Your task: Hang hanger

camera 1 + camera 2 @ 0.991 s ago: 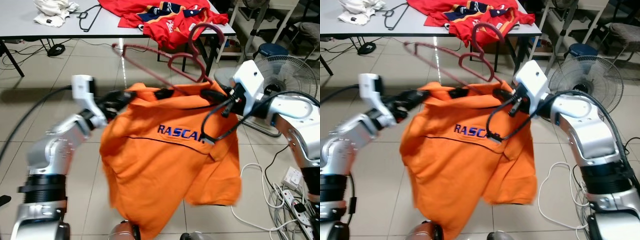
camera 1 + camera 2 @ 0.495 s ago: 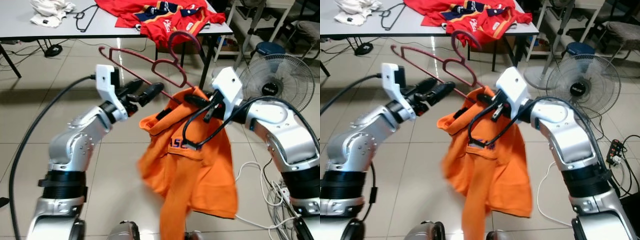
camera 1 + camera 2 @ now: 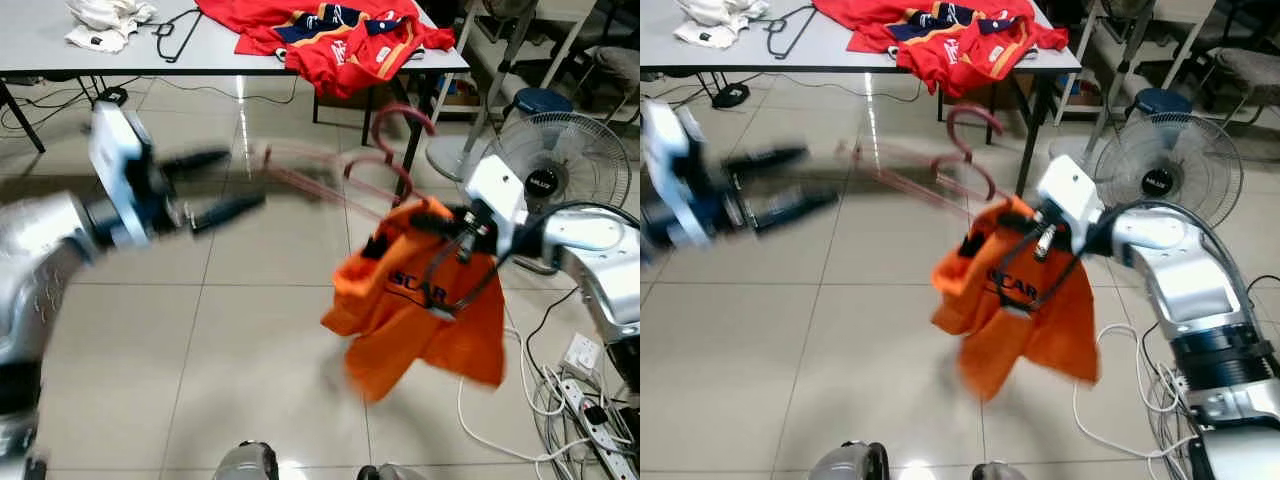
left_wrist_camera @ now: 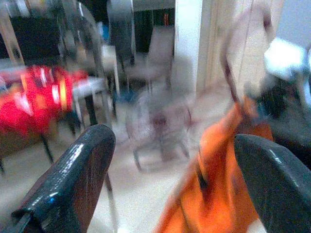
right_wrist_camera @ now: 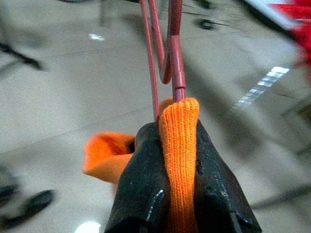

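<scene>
The right gripper (image 5: 175, 194) pinches the collar of an orange shirt (image 3: 425, 315), dark lettering partly legible, perhaps "SCAR", together with the red hanger (image 3: 340, 175), which juts up and leftward from its fingers. The shirt hangs above bare tiled floor (image 3: 200, 360). The left gripper (image 3: 215, 187), blurred, spreads apart, holding nothing, well left. Behind, a table (image 3: 60, 55) carries red jerseys (image 3: 330, 35); a fan (image 3: 560, 170) stands beside the right arm.

Both arms are silver metal with smooth rounded shells and ribbed black joint bands. Each wrist carries a white boxy camera housing, with looping black cables. The left tool (image 3: 215, 186) and right tool (image 5: 170, 194) each have two long, glossy black fingers.
</scene>
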Tool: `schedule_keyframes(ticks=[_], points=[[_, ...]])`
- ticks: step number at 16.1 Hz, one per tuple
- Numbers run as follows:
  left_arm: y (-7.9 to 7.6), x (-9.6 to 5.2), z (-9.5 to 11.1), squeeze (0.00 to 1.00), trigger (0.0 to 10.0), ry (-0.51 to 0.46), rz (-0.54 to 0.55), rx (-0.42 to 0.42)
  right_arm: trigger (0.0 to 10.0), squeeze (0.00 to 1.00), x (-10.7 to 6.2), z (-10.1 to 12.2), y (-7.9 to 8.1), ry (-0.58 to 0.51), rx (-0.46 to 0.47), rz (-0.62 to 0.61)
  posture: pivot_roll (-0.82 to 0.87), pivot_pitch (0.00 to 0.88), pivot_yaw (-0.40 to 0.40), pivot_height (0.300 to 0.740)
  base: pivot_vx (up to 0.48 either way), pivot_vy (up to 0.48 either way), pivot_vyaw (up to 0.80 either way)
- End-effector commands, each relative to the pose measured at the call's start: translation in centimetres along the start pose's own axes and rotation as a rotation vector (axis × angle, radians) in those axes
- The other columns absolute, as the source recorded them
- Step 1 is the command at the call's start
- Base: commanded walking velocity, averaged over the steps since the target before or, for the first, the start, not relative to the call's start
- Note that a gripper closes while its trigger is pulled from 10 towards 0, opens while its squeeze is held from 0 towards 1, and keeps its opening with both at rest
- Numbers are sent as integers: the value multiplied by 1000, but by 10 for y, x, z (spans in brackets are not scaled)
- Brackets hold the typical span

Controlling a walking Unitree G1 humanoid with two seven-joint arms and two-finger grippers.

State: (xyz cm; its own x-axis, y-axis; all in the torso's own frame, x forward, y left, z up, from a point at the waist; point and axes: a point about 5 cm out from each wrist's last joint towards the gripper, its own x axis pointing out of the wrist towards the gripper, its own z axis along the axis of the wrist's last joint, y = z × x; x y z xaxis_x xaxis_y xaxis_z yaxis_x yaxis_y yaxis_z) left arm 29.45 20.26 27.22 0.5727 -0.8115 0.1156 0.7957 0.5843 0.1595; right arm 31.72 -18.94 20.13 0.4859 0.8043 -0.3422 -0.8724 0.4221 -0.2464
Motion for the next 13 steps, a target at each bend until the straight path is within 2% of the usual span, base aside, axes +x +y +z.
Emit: schedule_keyframes(ticks=[1,3,4,6,8,9,11,13], points=[[3,9,19,0,10000,-87,0,18,10000,0,-4,16,3,-52,-29,118,-31,73,-40,740,0,0,0],[0,24,28,0,10000,-163,-36,-17,10000,0,-7,20,6,-41,-31,225,-31,74,-35,740,0,0,0],[-9,33,30,1000,10000,-199,-129,-89,10000,0,-12,25,7,-48,-32,296,-36,74,-37,740,0,0,0],[-22,38,20,1000,10000,-127,-244,-114,10000,0,-19,30,5,-32,-45,359,-37,74,-38,740,0,0,0],[-32,37,11,992,10000,-70,-339,-152,10000,0,-25,26,3,30,-73,387,-39,69,-45,740,0,0,0],[-36,37,9,0,10000,-65,-377,-185,10000,0,-27,23,3,62,-95,400,-41,65,-45,740,0,0,0],[-41,42,9,0,10000,-72,-391,-195,10000,0,-26,24,3,67,-120,399,-44,58,-43,740,0,0,0],[-54,53,6,0,10000,-76,-452,-215,10000,0,-18,25,5,57,-146,377,-46,54,-39,740,0,0,0]])
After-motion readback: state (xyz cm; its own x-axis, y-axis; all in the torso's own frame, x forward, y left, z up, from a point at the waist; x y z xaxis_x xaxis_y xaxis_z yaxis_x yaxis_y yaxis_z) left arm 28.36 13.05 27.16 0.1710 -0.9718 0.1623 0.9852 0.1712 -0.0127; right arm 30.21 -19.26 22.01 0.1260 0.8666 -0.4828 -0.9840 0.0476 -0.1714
